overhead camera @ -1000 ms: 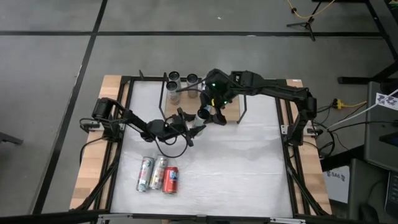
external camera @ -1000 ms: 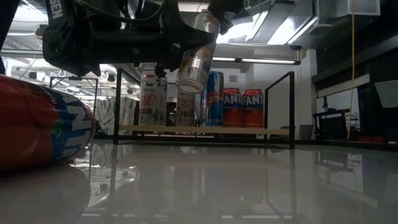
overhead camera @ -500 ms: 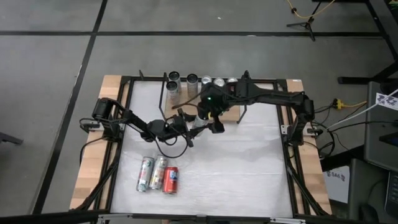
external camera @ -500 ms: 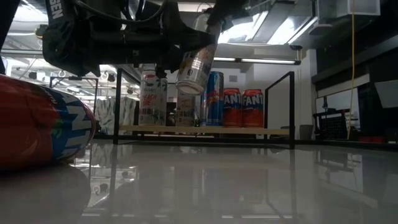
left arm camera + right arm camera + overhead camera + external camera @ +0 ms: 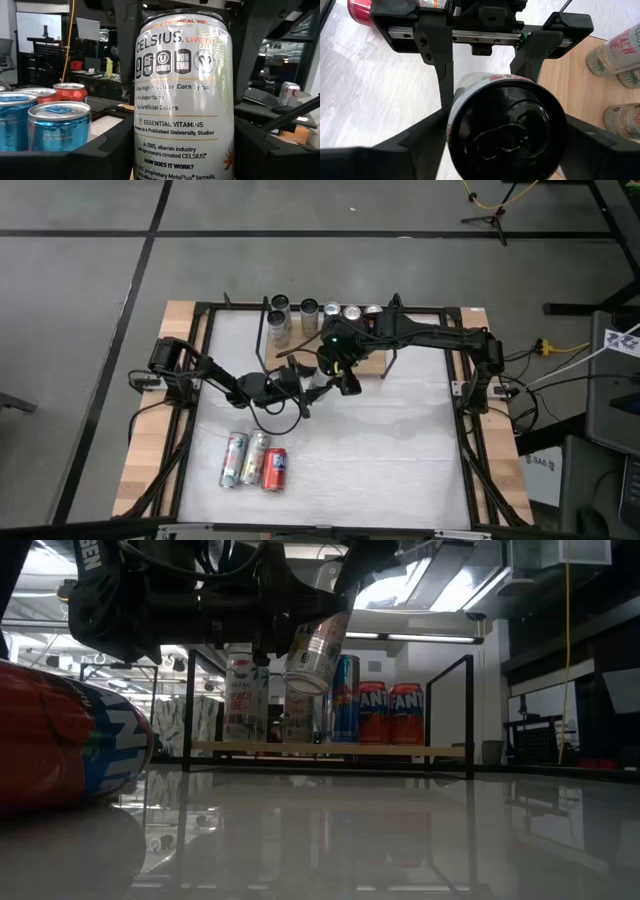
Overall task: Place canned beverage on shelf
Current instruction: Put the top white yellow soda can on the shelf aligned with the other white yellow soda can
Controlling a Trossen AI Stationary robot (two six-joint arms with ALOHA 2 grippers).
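Note:
A white Celsius can (image 5: 182, 95) hangs tilted above the middle of the table, in front of the shelf (image 5: 372, 362). My left gripper (image 5: 312, 383) is shut on it. My right gripper (image 5: 505, 145) slants down over the can's black lid (image 5: 507, 130), one finger on each side of the top end. In the low view the can (image 5: 315, 645) hangs below the right gripper (image 5: 345, 600). Several cans (image 5: 375, 712) stand upright on the shelf's wooden board (image 5: 330, 748). My left gripper pinches the can's lower body (image 5: 142, 150) between its two fingers (image 5: 437, 75), coming roughly level from the table's left. The can is clear of the table and tilted. My right gripper's fingers (image 5: 420, 145) flank the can's top end from above; I cannot tell if they touch it.
Three cans (image 5: 255, 460) lie side by side near the table's front left; the red one (image 5: 60, 730) fills the low view's left. The shelf's black rod uprights (image 5: 470, 715) stand at its ends. Bare white tabletop (image 5: 400, 450) spreads to the right and front.
My right gripper has come down a little over the top of the can, rolling its wrist as it went. The can and my left gripper have stayed where they were.

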